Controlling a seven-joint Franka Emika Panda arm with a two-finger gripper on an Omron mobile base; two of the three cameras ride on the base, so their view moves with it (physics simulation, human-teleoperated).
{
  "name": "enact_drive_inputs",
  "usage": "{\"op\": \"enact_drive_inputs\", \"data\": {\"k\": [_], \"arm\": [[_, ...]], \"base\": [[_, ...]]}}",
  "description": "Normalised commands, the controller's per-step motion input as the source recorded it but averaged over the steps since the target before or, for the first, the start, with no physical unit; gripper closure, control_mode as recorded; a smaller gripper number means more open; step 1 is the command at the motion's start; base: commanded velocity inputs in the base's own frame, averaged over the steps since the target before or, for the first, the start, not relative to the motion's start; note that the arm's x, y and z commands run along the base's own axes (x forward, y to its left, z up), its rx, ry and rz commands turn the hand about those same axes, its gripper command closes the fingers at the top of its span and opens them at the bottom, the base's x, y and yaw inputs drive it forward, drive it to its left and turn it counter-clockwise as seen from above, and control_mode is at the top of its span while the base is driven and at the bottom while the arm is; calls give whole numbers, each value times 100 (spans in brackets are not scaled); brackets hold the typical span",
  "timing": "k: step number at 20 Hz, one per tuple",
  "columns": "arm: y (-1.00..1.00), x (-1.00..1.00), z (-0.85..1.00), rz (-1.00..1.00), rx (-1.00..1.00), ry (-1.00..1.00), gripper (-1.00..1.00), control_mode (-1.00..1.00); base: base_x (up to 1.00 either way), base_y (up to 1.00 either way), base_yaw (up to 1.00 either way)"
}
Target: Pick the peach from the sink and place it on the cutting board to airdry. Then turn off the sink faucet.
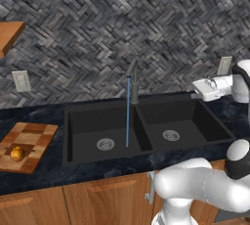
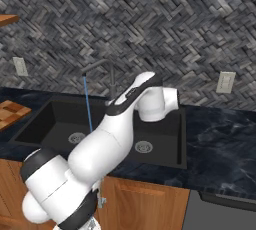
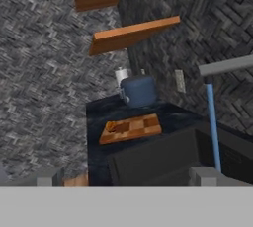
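Left base view. A peach point(image 1: 17, 154), small, round and orange-yellow, is seen resting on the cutting board point(image 1: 34, 138), a square board of light and dark wooden blocks laid on the dark marbled desk point(image 1: 44, 172) left of the sink point(image 1: 141, 126). The sink is matte black, with two basins and a round silver drain in each. The faucet point(image 1: 134, 83), slim and dark grey, is set upright behind the divider; a thin blue stream point(image 1: 128, 114) is shown falling into the left basin. The gripper point(image 1: 196, 90) is wholly in view at the right, above the sink's back right corner; whether it is open or closed cannot be told. A wooden shelf point(image 1: 10, 34) is cut off at the left edge.

Right base view. Much of the sink's middle is hidden by the white arm point(image 2: 112, 134). The faucet's base is covered; its spout and stream are visible left of the arm. A corner of the cutting board is cut off at the left edge.

Hand view. The picture is tilted. The cutting board with the peach on its left end is shown on the desk, blurred. A dark blue rounded toaster point(image 3: 139, 91) stands behind it. Two wooden shelves point(image 3: 133, 34) are fixed above. The woven-textured grey wall point(image 3: 44, 73) is seen behind.
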Motion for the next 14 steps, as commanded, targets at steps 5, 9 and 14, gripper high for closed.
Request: {"op": "enact_drive_inputs", "data": {"k": [5,9,14], "arm": [[0,24,-5,0,2,0,-100,-100],[0,29,-1,4,10,0,-100,-100],[0,30,-12,8,11,0,-100,-100]], "base": [[0,0,0],[0,0,0],[0,0,0]]}}
